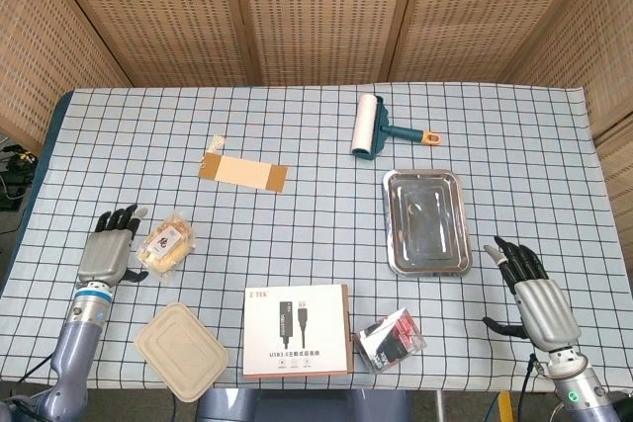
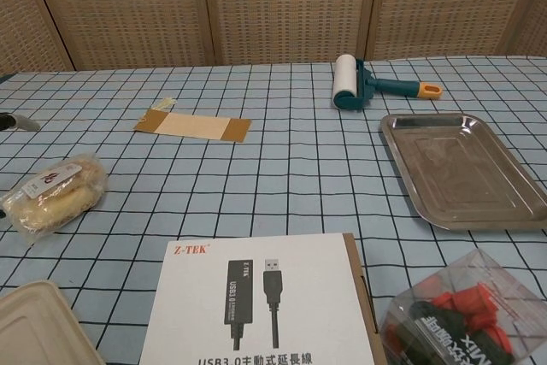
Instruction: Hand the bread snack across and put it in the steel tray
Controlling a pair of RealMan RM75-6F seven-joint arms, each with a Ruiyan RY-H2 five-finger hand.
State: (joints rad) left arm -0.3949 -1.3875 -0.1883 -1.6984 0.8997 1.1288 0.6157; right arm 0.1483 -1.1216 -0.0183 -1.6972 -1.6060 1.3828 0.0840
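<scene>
Left hand beside bread snack

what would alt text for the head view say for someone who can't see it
The robot's left hand, fingers spread, sits just left of the clear-wrapped bread snack on a blue checked tablecloth; whether they touch is unclear. The empty rectangular steel tray lies right of centre, with the open right hand to its lower right.

L hand hovers low over the table's left side, palm down, fingers spread and pointing away from the robot, thumb out toward the inside; holds nothing. L forearm runs back to the near edge. In chest view only a fingertip shows at the left border. R hand sits near the right near corner, fingers apart, thumb out, empty.
</scene>
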